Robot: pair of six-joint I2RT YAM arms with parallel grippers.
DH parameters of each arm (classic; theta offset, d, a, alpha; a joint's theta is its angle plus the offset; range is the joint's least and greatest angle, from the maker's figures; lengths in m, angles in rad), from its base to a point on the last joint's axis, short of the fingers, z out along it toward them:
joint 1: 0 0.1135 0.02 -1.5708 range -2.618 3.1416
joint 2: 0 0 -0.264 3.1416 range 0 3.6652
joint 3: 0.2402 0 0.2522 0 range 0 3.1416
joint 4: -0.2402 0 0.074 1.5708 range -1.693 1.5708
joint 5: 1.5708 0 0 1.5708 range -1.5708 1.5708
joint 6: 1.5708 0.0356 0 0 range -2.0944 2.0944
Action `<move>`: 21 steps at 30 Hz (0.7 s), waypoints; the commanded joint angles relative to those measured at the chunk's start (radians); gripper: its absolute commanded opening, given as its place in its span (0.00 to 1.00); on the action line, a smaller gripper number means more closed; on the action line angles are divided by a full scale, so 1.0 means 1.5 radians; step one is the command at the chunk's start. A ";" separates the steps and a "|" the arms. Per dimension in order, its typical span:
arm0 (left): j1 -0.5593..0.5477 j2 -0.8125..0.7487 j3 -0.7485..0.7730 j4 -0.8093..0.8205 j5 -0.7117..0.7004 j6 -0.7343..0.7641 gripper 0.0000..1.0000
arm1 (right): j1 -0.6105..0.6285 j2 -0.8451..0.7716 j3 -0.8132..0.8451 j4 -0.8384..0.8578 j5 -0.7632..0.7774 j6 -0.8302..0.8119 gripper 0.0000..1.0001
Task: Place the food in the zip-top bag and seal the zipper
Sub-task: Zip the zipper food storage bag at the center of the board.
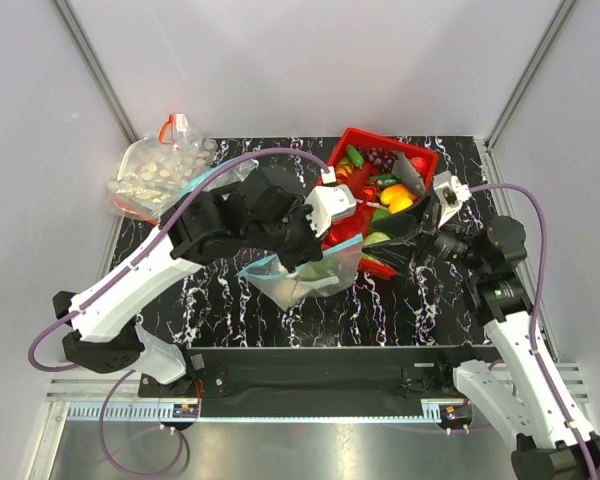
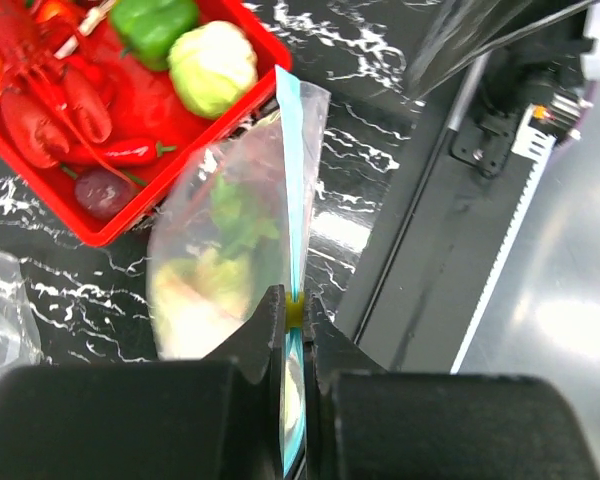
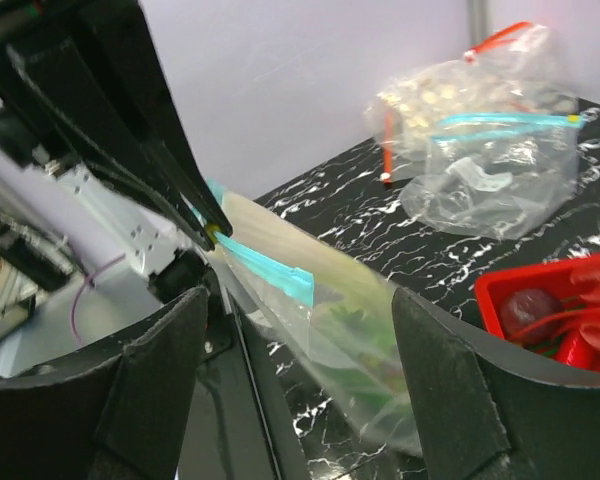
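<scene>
The zip-top bag (image 1: 325, 280) hangs over the table's middle. Green leaves (image 2: 235, 215) and a pale piece (image 2: 195, 300) of the food show blurred through its plastic. My left gripper (image 2: 296, 330) is shut on the teal zipper (image 2: 294, 180) at its yellow slider, partway along the strip. In the top view this gripper (image 1: 302, 258) sits above the bag's mouth. My right gripper (image 3: 300, 370) is open, its fingers (image 3: 450, 380) standing on either side of the bag's (image 3: 370, 345) far end, below the zipper's (image 3: 270, 268) tip, not touching it.
A red basket (image 1: 420, 152) with toy produce and a red lobster stands behind the bag. At the back left lie a clear bag with a red zipper (image 1: 155, 170) and another clear bag with a teal strip (image 3: 500, 170). Grey walls enclose the table.
</scene>
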 commanded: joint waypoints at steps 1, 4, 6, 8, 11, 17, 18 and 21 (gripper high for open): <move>0.001 -0.028 0.037 -0.008 0.054 0.038 0.00 | 0.047 0.042 0.017 0.070 -0.040 -0.063 0.78; 0.001 -0.030 0.037 -0.014 0.050 0.048 0.00 | 0.092 0.085 0.054 0.045 -0.055 -0.094 0.73; 0.001 -0.030 0.038 -0.015 0.050 0.048 0.00 | 0.116 0.104 0.081 0.000 -0.065 -0.136 0.71; 0.000 -0.030 0.036 -0.015 0.052 0.049 0.00 | 0.149 0.119 0.091 -0.023 -0.074 -0.152 0.67; 0.001 -0.030 0.037 -0.016 0.054 0.046 0.00 | 0.177 0.125 0.100 -0.072 -0.070 -0.185 0.56; 0.001 -0.038 0.034 -0.013 0.066 0.044 0.00 | 0.185 0.110 0.085 -0.100 -0.068 -0.190 0.23; 0.001 -0.039 0.034 -0.014 0.066 0.043 0.00 | 0.186 0.106 0.084 -0.101 -0.067 -0.185 0.07; 0.001 -0.049 0.029 -0.013 0.058 0.040 0.00 | 0.186 0.092 0.092 -0.124 -0.028 -0.185 0.00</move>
